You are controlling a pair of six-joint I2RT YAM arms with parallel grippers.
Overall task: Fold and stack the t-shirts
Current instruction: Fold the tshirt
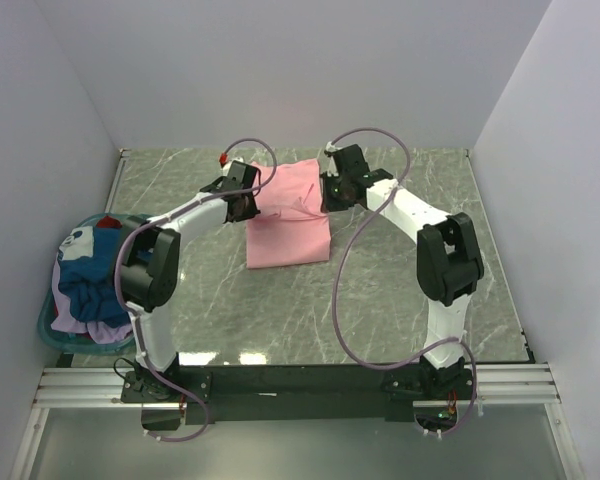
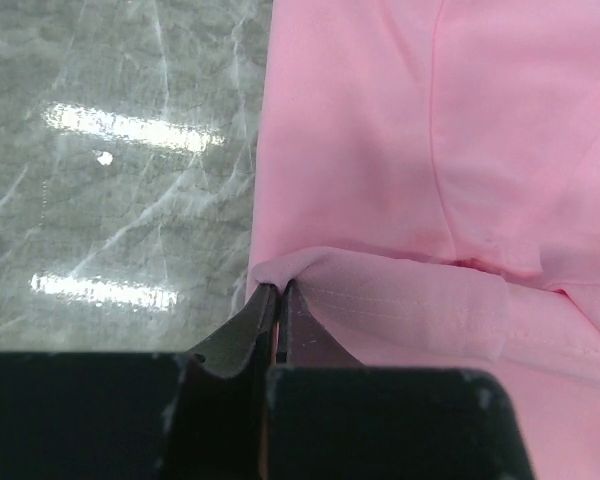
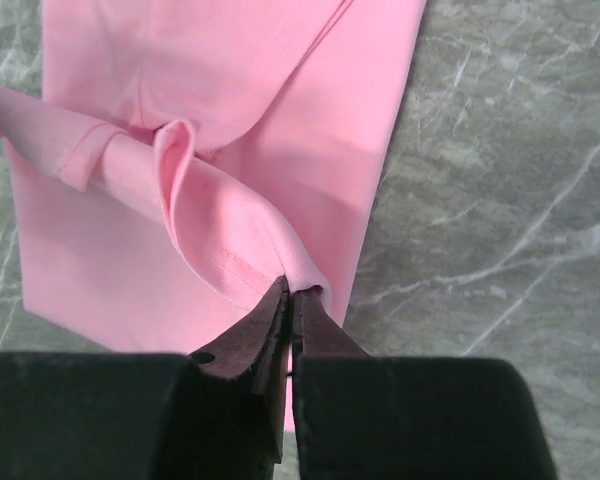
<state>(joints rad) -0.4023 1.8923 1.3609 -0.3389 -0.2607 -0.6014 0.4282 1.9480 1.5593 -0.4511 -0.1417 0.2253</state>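
Observation:
A light pink t-shirt [image 1: 288, 228] lies partly folded in the middle of the marble table, an edge lifted across its middle. My left gripper [image 1: 244, 203] is shut on the shirt's left corner; in the left wrist view the hem [image 2: 400, 300] runs off from the closed gripper [image 2: 279, 288]. Over on the right side, my right gripper [image 1: 332, 192] is shut on the other corner, and the right wrist view shows the pink cloth [image 3: 230, 240] pinched at the tips of the gripper [image 3: 291, 288]. More t-shirts [image 1: 88, 280], blue, white and purple, lie bunched in a basket at the left.
The teal basket [image 1: 50, 322] stands at the table's left edge against the wall. White walls close in the table [image 1: 400, 290] on three sides. Purple cables loop from both arms over the table.

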